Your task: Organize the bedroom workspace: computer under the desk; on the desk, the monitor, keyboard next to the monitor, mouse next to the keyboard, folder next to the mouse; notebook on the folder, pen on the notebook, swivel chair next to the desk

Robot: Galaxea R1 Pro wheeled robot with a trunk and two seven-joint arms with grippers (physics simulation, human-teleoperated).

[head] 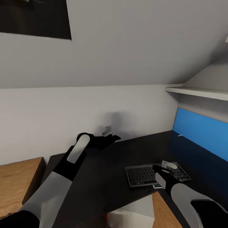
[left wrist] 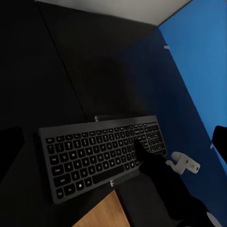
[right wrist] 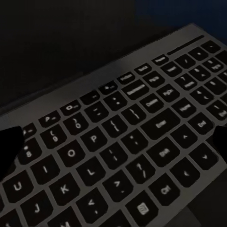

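The flat silver-framed keyboard with dark grey keys point(head: 157, 174) already lies on the glossy black bench point(head: 104, 167), directly beneath the spread right claw point(head: 160, 171). Monitor, mouse and folder placements seem outstanding.

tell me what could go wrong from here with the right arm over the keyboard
1. The flat dark-keyed keyboard with a silver-grey frame lies at the front edge of the glossy black desk, no corner past it in the left wrist view; a push from the right gripper could tip it off.
2. The right gripper hangs close above the keys, fingers spread wide, so coming down could press keys rather than catch the frame.
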